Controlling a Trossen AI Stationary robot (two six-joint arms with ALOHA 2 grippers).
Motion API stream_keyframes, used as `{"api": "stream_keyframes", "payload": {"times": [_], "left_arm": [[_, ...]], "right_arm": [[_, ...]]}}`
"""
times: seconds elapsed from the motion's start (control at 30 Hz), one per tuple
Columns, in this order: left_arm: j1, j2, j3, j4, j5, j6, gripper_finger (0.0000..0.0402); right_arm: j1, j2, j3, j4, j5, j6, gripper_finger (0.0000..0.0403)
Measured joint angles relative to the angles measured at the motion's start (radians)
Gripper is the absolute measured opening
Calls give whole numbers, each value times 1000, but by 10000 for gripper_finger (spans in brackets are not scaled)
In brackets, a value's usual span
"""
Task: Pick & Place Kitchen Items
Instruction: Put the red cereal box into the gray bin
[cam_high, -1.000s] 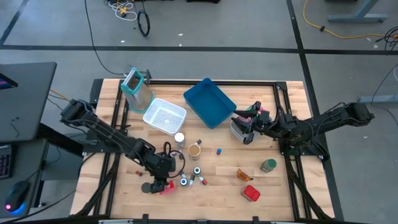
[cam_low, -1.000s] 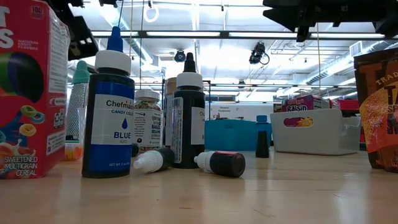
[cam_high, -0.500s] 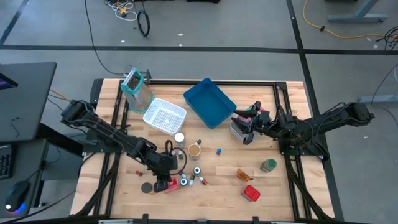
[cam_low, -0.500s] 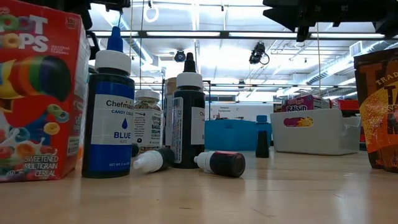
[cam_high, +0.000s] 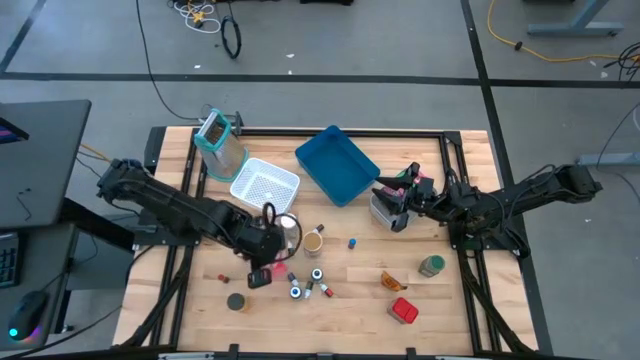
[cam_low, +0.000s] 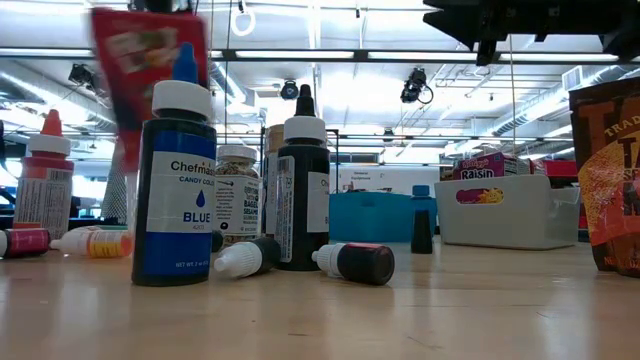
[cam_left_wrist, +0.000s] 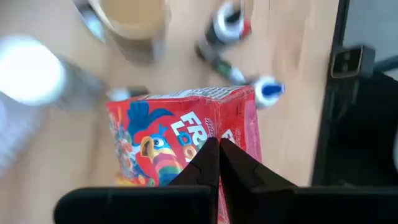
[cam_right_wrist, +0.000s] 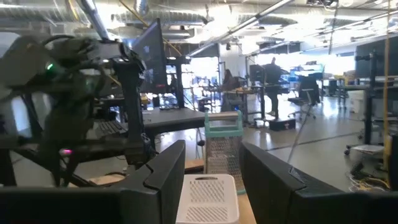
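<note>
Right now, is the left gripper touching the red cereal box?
Touching. The left wrist view shows the left gripper pinched shut on the red cereal box, fingertips meeting on its top edge, the box raised above the table.

Grey concrete floor (cam_high: 330, 40) crossed by dark tape lines, with loose yellow and black cables (cam_high: 205, 15) near the far edge. Black desk (cam_high: 35, 165) beside the table's left edge. Open workshop hall beyond, lit by ceiling strip lights (cam_low: 400, 55); further desks and monitors (cam_right_wrist: 152, 43) in the distance.
</note>
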Motion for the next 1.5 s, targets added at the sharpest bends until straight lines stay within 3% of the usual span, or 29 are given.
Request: {"api": "stream_keyframes", "payload": {"times": [0.2,0.37,0.63,0.73,0.83,1.07,1.37,1.5], "left_arm": [[68,-1,110,-10,-90,150,5],[157,-1,124,46,-121,254,4],[225,10,125,192,-88,409,4],[238,10,125,187,-87,416,5],[241,10,125,169,-91,416,5],[239,10,100,170,-97,423,6],[239,10,99,238,-98,482,6],[239,10,99,241,-97,495,6]], "right_arm": [[0,23,0,85,-167,0,160],[1,127,58,127,-249,-16,160],[1,380,333,-121,-279,-26,160],[1,448,431,-248,-297,-58,160],[1,504,493,-267,-297,-81,160],[-1,575,531,-246,-296,-132,165],[-19,585,531,-258,-296,-120,228],[-28,585,531,-266,-296,-78,232]]}}
